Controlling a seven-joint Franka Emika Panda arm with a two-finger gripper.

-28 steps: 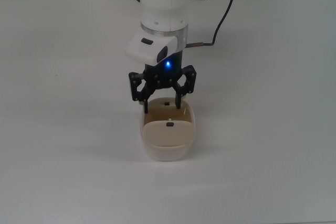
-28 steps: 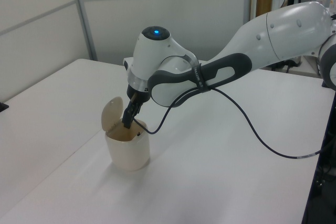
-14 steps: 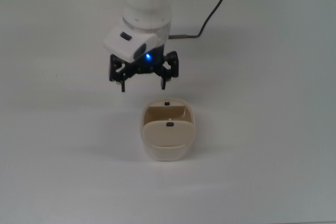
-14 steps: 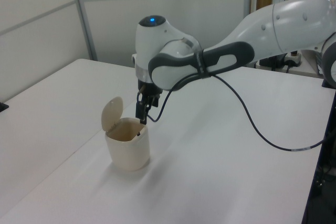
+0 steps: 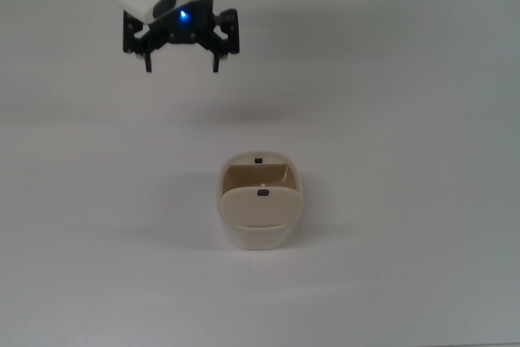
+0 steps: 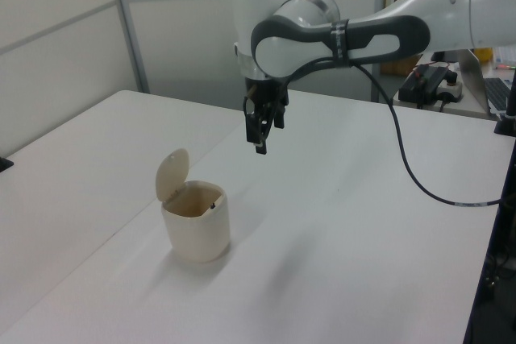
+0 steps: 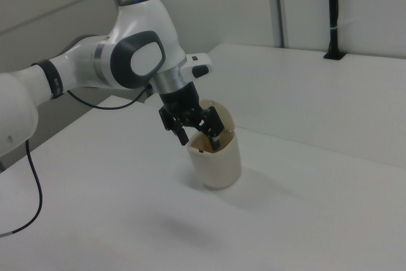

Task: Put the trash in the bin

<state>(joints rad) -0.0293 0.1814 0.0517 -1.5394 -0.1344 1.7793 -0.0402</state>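
My gripper point(image 5: 180, 56) raised above the surface point(image 5: 406, 79), jaws spread wide and empty, bin point(image 5: 261, 210) mid-surface toward the near edge, lid tipped open, trash out of sight

The bin point(image 5: 260, 217) looks like smooth matt plastic, the table point(image 5: 406, 119) matt.

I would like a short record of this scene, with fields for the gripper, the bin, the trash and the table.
gripper: open, empty, raised above the table, away from the bin toward the top view's upper left
bin: upright on the table, lid swung open
trash: not visible on the table or in the gripper; the bin's inside is not visible well enough to tell
table: white; only the bin stands on it
cable: black, hangs from the arm
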